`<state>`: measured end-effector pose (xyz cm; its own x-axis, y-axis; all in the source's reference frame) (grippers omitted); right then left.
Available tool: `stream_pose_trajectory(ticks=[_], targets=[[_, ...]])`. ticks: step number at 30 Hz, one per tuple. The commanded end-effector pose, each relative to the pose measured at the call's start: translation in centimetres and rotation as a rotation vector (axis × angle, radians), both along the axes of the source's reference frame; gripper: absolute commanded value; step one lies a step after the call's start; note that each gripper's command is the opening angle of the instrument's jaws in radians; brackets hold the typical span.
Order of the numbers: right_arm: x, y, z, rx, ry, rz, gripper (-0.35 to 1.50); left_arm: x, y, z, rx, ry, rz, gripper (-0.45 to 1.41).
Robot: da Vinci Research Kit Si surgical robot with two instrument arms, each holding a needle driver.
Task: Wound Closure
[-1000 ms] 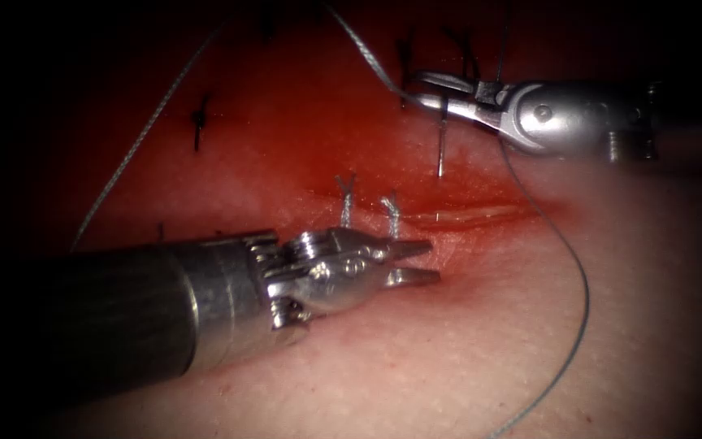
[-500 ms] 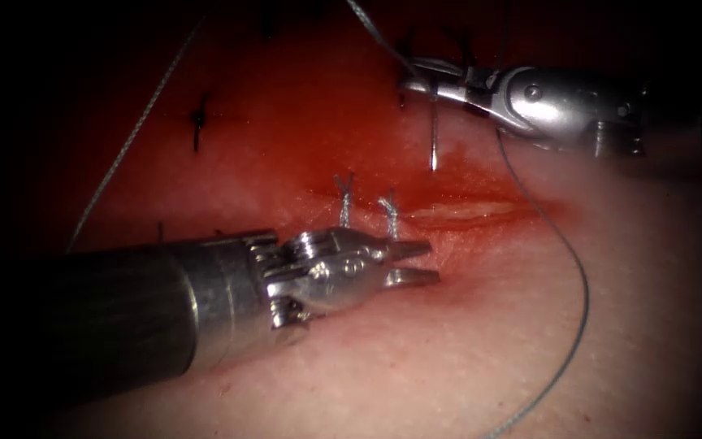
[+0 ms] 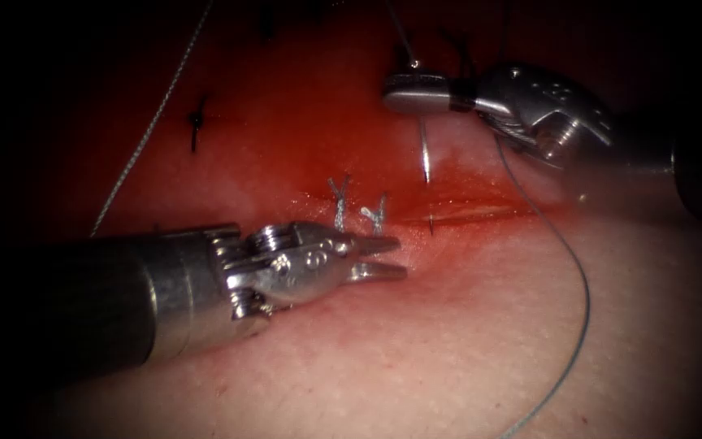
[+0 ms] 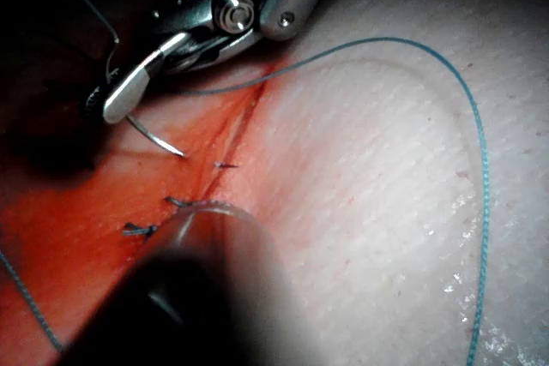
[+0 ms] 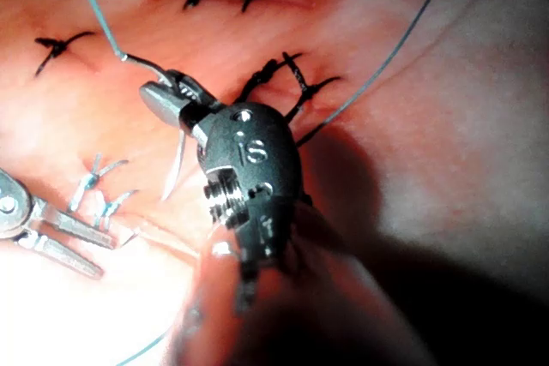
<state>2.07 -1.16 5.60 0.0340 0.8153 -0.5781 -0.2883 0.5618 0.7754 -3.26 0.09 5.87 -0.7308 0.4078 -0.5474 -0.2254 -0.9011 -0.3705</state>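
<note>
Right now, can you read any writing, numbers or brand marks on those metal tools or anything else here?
Right tool: stamped marks on its dark wrist housing, too blurred to read.
Left tool: small engraved marks on its wrist, too small to read.
Needle, thread, tissue: no writing.

Endoscope above-front, wrist cameras close, all sharing the cut

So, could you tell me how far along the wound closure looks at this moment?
Done: two knotted stitches with short cut ends cross the cut's left part. In hand: the right tool holds the needle near its thread end, tip down through the tissue at the cut. The left tool is open, holding nothing. Left: the cut to the right is unclosed.
</note>
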Motion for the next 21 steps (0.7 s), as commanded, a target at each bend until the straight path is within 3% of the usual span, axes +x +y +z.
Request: stream_pose_trajectory(ticks=[1,7,14,21], targets=[[0.12,-0.09,-0.02,0.054,0.001,-0.013,-0.35,-0.07,0.02,0.04,0.000,0.000,-0.001,0.20],[0.13,-0.29,-0.08,0.194,0.018,-0.016,-0.35,-0.08,0.03,0.03,-0.003,-0.002,0.003,0.20],[0.14,-0.36,-0.04,0.543,0.118,0.011,-0.35,-0.09,0.04,-0.01,-0.023,-0.006,0.028,0.20],[0.16,-0.51,-0.10,0.685,0.158,-0.032,-0.35,-0.10,0.04,-0.13,-0.073,-0.023,0.082,0.17]])
